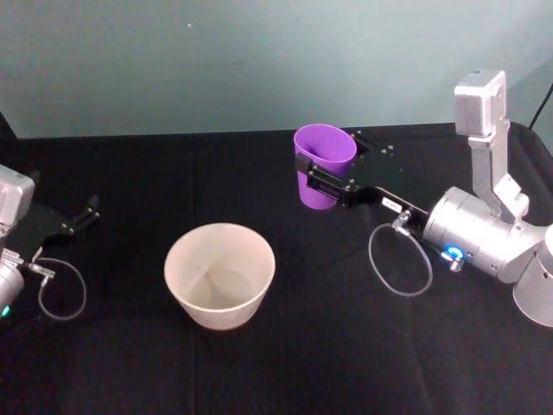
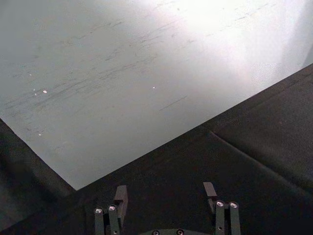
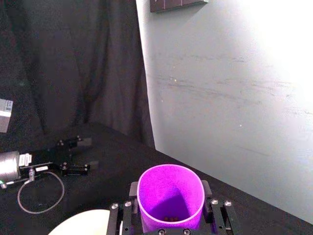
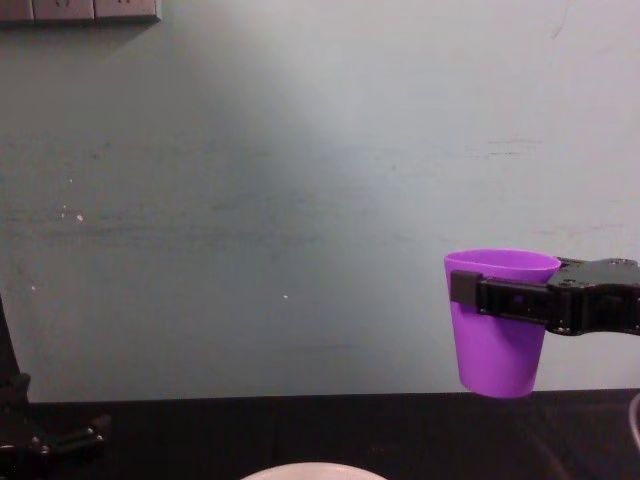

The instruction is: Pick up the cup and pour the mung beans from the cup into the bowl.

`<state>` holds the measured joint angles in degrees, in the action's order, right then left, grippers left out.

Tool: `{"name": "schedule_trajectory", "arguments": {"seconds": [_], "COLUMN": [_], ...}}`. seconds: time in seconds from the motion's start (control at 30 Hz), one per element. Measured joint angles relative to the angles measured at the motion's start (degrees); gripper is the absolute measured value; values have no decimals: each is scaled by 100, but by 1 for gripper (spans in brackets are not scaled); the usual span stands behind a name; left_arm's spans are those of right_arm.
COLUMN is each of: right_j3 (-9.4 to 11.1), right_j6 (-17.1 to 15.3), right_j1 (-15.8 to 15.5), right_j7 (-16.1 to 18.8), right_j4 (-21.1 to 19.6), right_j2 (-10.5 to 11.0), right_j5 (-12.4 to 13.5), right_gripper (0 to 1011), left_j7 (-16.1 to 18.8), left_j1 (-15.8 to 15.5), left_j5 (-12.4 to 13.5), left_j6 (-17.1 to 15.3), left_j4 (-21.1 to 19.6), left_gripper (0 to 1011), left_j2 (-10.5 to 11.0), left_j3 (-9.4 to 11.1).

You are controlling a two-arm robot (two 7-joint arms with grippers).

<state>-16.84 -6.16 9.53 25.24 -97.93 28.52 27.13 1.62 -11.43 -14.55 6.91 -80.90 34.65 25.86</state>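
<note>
The purple cup (image 1: 321, 162) hangs upright in the air, right of and beyond the bowl (image 1: 219, 273). My right gripper (image 1: 333, 166) is shut on the cup, one finger on each side just below the rim. In the chest view the cup (image 4: 494, 345) is well above the table. Looking into the cup (image 3: 171, 188) from the right wrist, a few dark mung beans (image 3: 168, 218) lie at its bottom. The pale bowl stands on the black cloth, and its inside looks bare. My left gripper (image 2: 165, 196) rests open at the table's left edge.
Black cloth (image 1: 346, 346) covers the whole table, and a grey-green wall (image 4: 300, 200) stands behind it. Cable loops (image 1: 399, 259) hang by the right wrist and the left wrist (image 1: 60, 298). The bowl's rim (image 4: 313, 470) peeks in at the chest view's lower edge.
</note>
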Motion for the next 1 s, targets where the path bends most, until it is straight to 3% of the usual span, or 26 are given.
{"name": "schedule_trajectory", "arguments": {"seconds": [1.0], "right_j3": [0], "right_j6": [0], "right_j1": [0], "right_j7": [0], "right_j4": [0], "right_j2": [0], "right_j5": [0], "right_gripper": [724], "left_j7": [0], "left_j1": [0], "left_j5": [0], "left_j6": [0], "left_j4": [0], "left_gripper": [1000], "left_j2": [0], "left_j3": [0]}}
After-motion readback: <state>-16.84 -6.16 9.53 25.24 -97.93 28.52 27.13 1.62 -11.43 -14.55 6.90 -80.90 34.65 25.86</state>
